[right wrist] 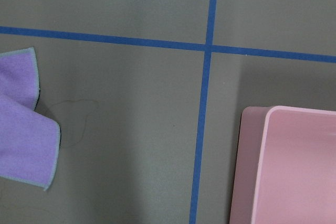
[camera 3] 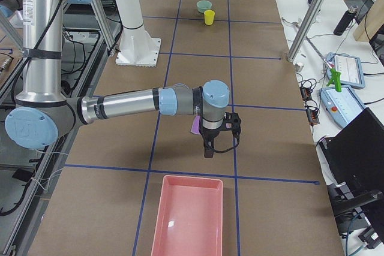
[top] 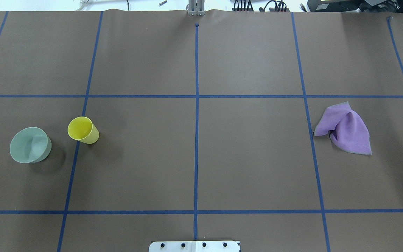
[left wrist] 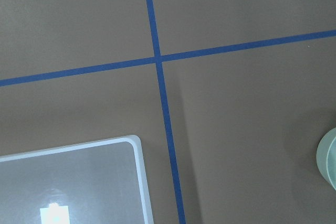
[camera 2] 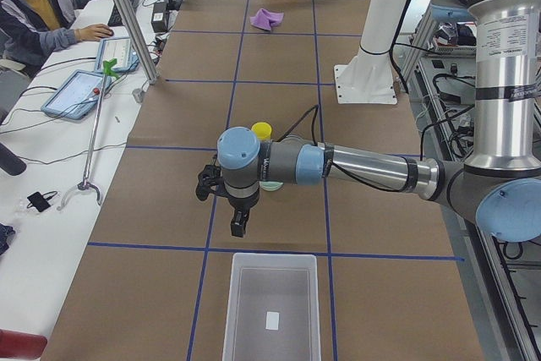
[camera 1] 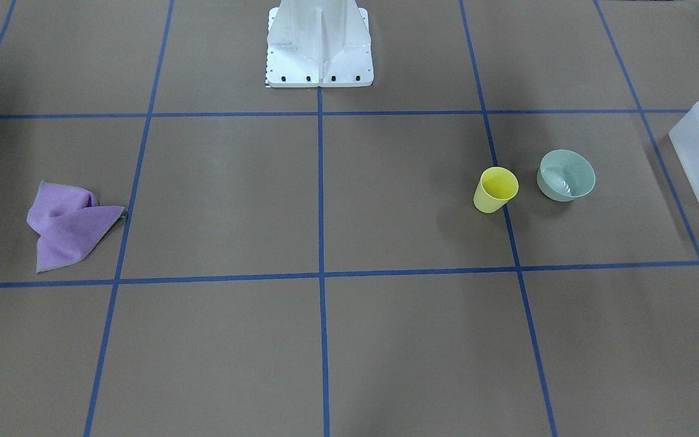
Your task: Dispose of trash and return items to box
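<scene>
- The box (camera 2: 272,256) sits at the table's (top: 250,157) left end, nearest the left-side camera. It is open-topped, with only a small white label on its floor.
- Just beyond it, the left gripper (camera 2: 239,227) hangs fingers-down over bare brown paper, between the box and the bowl (top: 30,145). It shows only in that side view, so I cannot tell how wide it stands, but it is holding nothing. Its wrist camera sees one corner of the box and the edge of the bowl.
- The bowl stands upright on the table, outside the box.
- The yellow cup (top: 82,130) stands upright near the bowl without touching it, at a blue tape line.
- The white robot base (camera 1: 319,54) is at mid-table.
- The purple cloth (top: 345,131) lies crumpled on the robot's right side.
- Close to the cloth, the right gripper (camera 3: 208,151) hangs over the table between it and the pink tray (camera 3: 189,220). I cannot tell this gripper's opening either, but it is empty too.
- The pink tray lies at the far end.
</scene>
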Controlling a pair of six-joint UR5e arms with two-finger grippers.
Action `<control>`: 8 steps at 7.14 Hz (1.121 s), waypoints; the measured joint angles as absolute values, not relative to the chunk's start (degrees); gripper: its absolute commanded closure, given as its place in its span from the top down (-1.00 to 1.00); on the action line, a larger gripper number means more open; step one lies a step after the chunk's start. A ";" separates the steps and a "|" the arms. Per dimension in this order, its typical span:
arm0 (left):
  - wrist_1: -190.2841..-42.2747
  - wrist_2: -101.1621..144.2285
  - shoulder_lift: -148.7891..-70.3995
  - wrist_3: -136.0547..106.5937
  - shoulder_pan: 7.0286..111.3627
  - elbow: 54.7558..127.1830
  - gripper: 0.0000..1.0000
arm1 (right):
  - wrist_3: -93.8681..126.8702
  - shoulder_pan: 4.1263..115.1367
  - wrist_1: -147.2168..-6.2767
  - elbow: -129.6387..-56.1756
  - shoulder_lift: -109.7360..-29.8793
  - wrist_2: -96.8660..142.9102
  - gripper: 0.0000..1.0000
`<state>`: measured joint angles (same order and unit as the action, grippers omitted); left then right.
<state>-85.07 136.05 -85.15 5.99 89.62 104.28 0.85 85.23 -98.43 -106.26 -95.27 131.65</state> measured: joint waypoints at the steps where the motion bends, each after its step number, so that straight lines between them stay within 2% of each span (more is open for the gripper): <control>1: -85.15 136.05 -85.22 3.68 89.56 104.77 0.98 | 0.82 85.21 -98.35 -106.25 -95.27 131.66 1.00; 4: -92.94 135.96 -84.94 -8.51 84.38 105.90 0.97 | 0.72 85.20 -98.21 -107.04 -95.26 131.66 1.00; 8: -105.60 131.62 -84.91 -34.93 67.22 105.81 0.93 | 0.54 85.01 -98.17 -107.18 -95.19 134.34 1.00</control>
<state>-105.60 131.62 -84.91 -34.93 67.22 105.81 0.54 85.01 -98.17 -107.18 -95.19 134.34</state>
